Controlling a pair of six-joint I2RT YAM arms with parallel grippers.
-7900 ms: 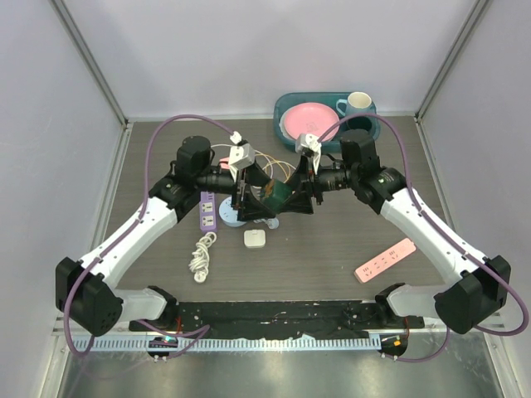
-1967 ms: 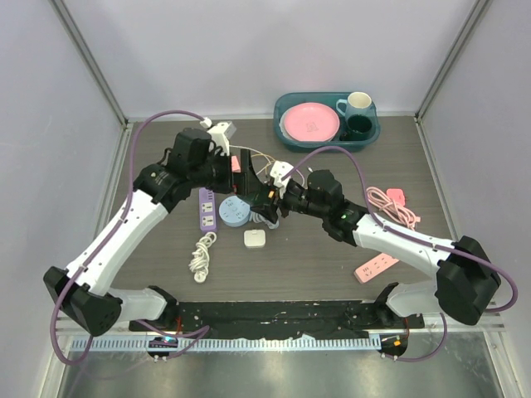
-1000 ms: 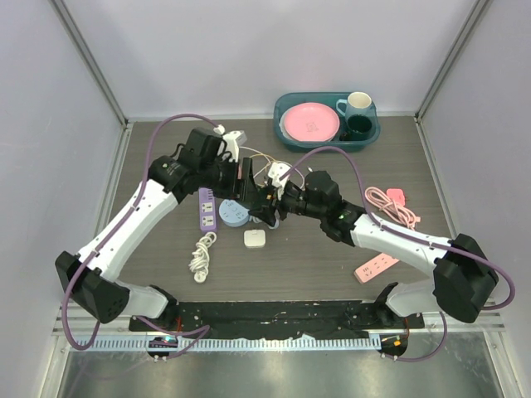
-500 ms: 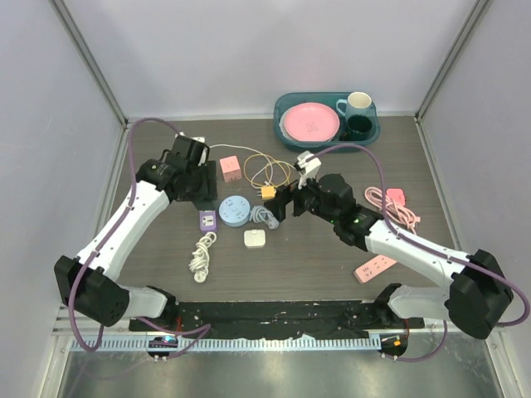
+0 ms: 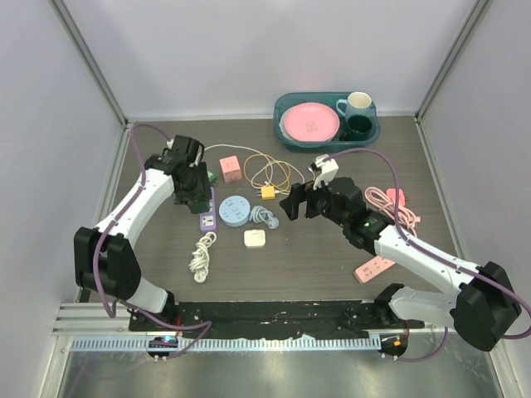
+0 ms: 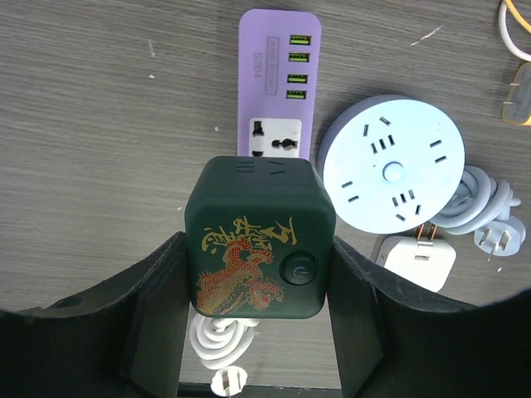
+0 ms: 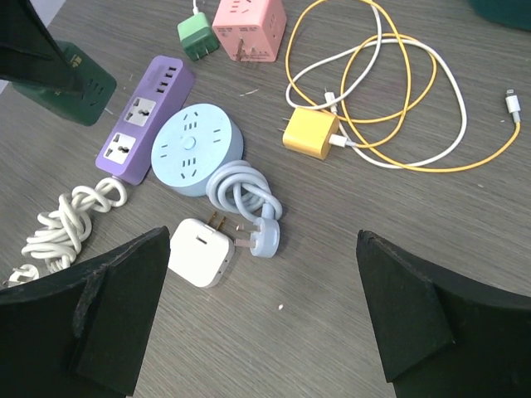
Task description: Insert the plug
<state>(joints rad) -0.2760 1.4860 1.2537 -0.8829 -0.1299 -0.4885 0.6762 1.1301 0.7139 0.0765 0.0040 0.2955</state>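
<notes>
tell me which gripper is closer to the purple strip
Left. The left gripper holds the green cube at one end of the purple strip; the right gripper hangs open farther off, beyond the round blue socket.

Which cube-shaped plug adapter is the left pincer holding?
The dark green plastic cube with the gold dragon print, clamped in the left pincer; the pink plastic cube lies free on the table.

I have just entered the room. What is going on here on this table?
The left pincer is shut on a dark green cube adapter and holds it over one end of the purple power strip. Both sockets of the strip are free, so the plug is not inserted yet. The right pincer is open and holds nothing; it hovers above the table near the round blue socket and a white adapter.
</notes>
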